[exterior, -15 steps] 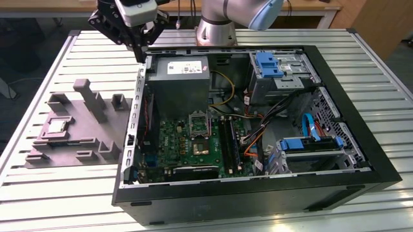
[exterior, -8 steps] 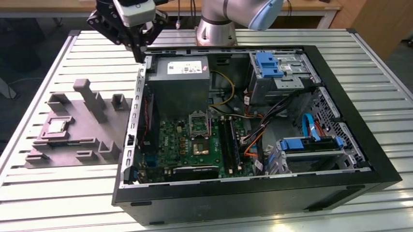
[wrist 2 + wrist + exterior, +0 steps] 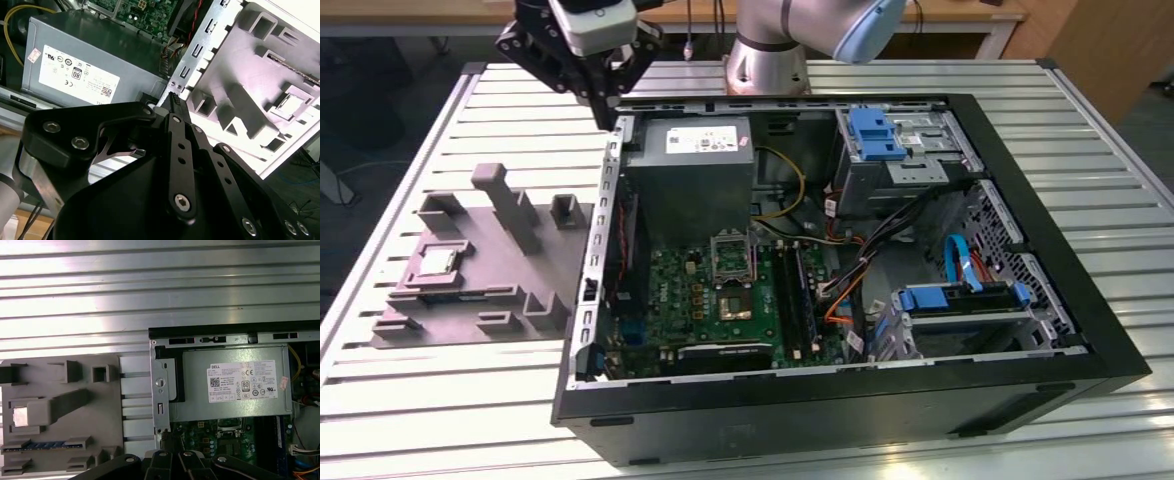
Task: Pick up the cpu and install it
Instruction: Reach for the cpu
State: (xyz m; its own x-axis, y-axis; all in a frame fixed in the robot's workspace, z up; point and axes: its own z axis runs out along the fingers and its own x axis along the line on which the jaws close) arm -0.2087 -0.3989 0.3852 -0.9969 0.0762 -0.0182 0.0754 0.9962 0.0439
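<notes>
No pickup yet: cpu [image 3: 438, 260] in its pocket on the grey tray [image 3: 487, 275].
Can see the tray on the bench [image 3: 454, 420], just beside the PC case [image 3: 854, 410] on the exterior view's left. Got the gripper [image 3: 604, 118] by the case's corner next to the power supply [image 3: 691, 185], well apart from the cpu, with jaws pinched together and nothing between them.

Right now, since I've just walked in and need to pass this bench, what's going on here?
One robot arm's black gripper hangs shut and empty over a corner of the open black computer case, by the big grey metal power supply box. The small flat silvery-beige square cpu lies in the grey moulded tray on the slatted metal table, at the exterior view's left of the case. It is not picked up yet.
</notes>
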